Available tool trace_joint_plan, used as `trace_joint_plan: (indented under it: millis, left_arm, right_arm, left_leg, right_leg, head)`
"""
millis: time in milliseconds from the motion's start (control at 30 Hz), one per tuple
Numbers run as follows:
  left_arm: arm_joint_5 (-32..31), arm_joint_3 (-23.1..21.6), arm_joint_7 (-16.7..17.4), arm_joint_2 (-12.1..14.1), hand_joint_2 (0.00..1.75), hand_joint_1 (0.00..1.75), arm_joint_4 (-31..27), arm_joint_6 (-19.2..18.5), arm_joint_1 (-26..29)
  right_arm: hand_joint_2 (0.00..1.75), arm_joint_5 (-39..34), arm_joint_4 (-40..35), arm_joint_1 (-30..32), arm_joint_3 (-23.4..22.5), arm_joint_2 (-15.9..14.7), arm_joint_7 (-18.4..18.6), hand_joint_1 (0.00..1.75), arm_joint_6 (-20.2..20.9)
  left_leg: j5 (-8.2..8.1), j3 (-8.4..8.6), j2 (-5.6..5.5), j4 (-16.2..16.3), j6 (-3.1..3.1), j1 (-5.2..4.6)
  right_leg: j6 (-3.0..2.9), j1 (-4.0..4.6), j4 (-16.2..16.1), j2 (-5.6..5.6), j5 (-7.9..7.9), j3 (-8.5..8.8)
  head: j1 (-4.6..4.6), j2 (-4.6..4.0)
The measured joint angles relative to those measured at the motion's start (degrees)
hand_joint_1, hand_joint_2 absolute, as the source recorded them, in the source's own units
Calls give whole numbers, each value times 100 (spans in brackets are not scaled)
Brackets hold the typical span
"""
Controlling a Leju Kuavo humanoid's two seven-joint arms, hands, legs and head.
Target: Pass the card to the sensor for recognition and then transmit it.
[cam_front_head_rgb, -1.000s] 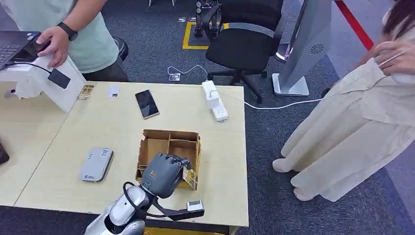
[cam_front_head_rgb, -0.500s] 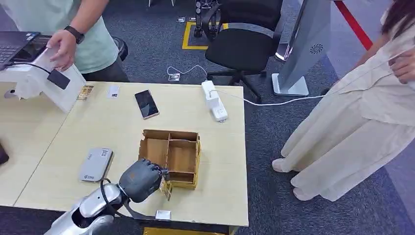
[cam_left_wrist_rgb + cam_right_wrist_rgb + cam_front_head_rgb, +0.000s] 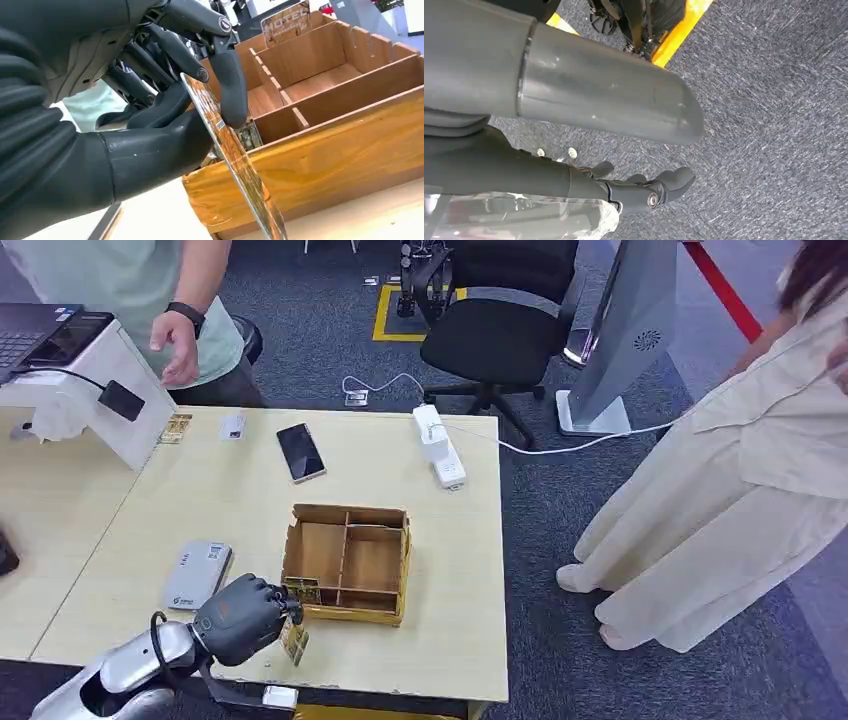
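Observation:
My left hand (image 3: pixel 240 618) hovers over the table's near edge, just left of the wooden divided box (image 3: pixel 352 612). It pinches a patterned yellowish card (image 3: pixel 295 640) between thumb and a finger, the card hanging down edge-on. In the left wrist view the card (image 3: pixel 235 155) crosses in front of the box's wall (image 3: pixel 330 145). Another card (image 3: pixel 302 590) stands in the box's near left compartment. A flat grey reader (image 3: pixel 197 575) lies on the table just beyond my left hand. My right hand (image 3: pixel 644 192) hangs over carpet, fingers apart, holding nothing.
On the pale table (image 3: pixel 230 500) lie a phone (image 3: pixel 300 452), a power strip (image 3: pixel 438 445) and a white angled stand (image 3: pixel 110 390). One person's hand (image 3: pixel 178 345) hangs beyond the stand. Another person in cream clothes (image 3: pixel 740 490) stands right. An office chair (image 3: pixel 495 330) sits behind.
My left hand has drawn the card out of the box, moving left and toward the table's near edge. The person's hand has lifted off the white stand.

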Motion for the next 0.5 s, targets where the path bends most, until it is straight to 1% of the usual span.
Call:
trace_joint_plan:
  millis: [67,167,267,333,400,500]
  left_arm:
    - [118,52,-54,185,175,175,-100,-52,67]
    - [376,291,-201,481,175,175,-319,-140,275]
    - [605,696,-247,867,175,175,-668,-147,706]
    - [671,1022,-249,1053,175,175,-852,-125,962]
    - [702,1248,-251,1191,175,175,-971,-122,1102]
    - [597,1480,-184,1274,175,175,-1095,-101,1252]
  right_arm:
    - [0,11,0,1,0,0,0,0,0]
    - [0,11,0,2,0,-2,0,0,-2]
    - [0,11,0,7,0,-4,0,0,-7]
    - [0,11,0,8,0,-7,2,0,-9]
    - [0,13,0,4,0,-7,2,0,-13]
    - [0,24,0,5,0,-7,4,0,-9]
  left_leg:
    - [0,1,2,0,-1,1]
    - [-2,1,4,0,-3,3]
    - [-3,0,7,-1,-5,5]
    - [-4,0,4,-1,-6,6]
    - [-4,0,-3,-1,-7,6]
    - [-2,0,-3,-1,-9,6]
  right_leg:
    - [-1,1,0,6,0,-1]
    - [-2,3,1,6,0,-1]
    - [-4,4,1,11,-2,-5]
    - [-11,7,1,7,-7,-6]
    - [-14,7,1,-2,-10,-2]
    - [-16,6,1,-3,-9,0]
  head:
    - [2,0]
    - [-2,0]
    - [-2,2]
    - [0,0]
    - [0,2]
    - [0,2]
